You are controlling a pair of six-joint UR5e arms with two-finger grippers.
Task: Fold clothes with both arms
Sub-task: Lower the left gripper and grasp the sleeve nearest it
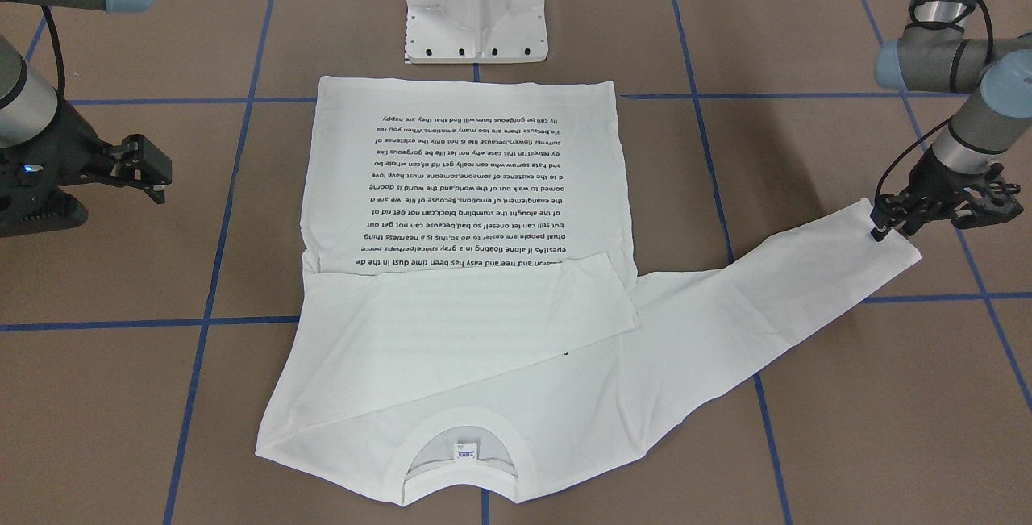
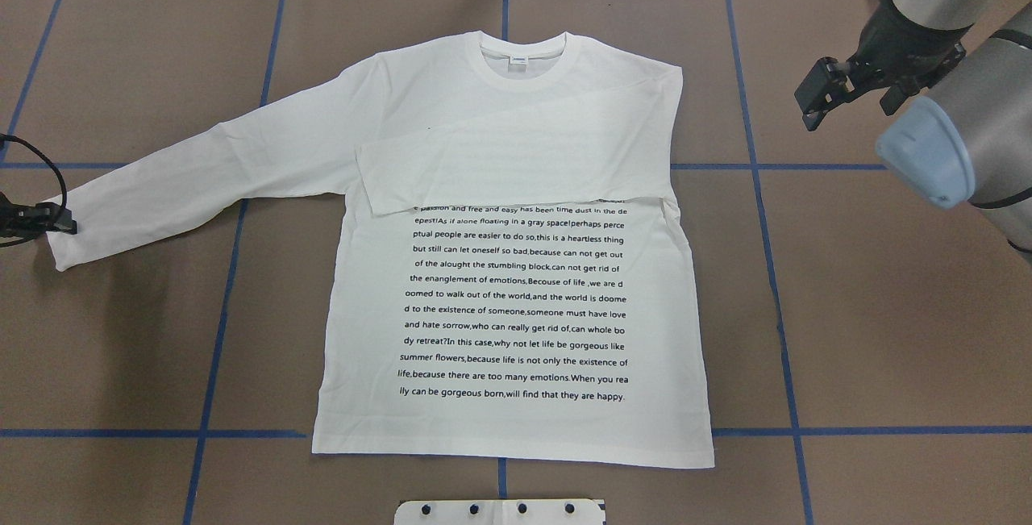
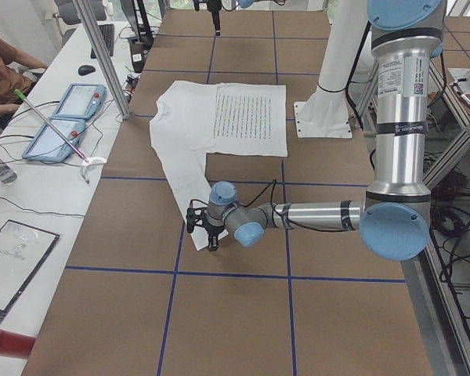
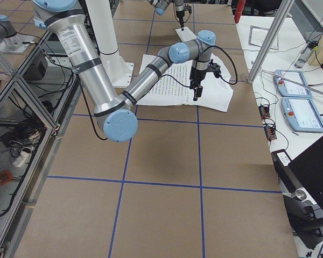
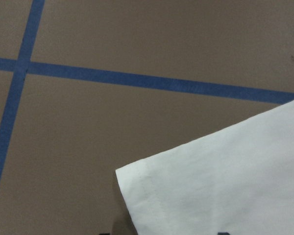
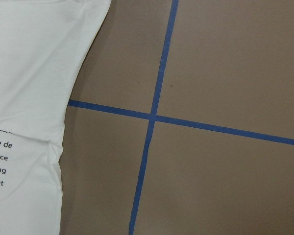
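Observation:
The white long-sleeved T-shirt (image 2: 516, 307) lies flat on the brown table with its black text side up and its collar (image 2: 520, 53) on the far side from the robot. One sleeve (image 2: 516, 166) is folded across the chest. The other sleeve stretches out sideways to its cuff (image 5: 210, 186). My left gripper (image 1: 883, 231) sits low at that cuff, which lies flat, and its dark fingertips stand apart, so it looks open. My right gripper (image 2: 850, 97) hangs open above bare table beside the shirt's other shoulder, holding nothing. The shirt's side edge (image 6: 34, 73) shows in the right wrist view.
The white pedestal base (image 1: 476, 13) stands just behind the shirt's hem. Blue tape lines (image 6: 152, 117) grid the table. A side bench with two control tablets (image 3: 63, 117) and cables runs along the far side, and a person (image 3: 0, 66) sits there.

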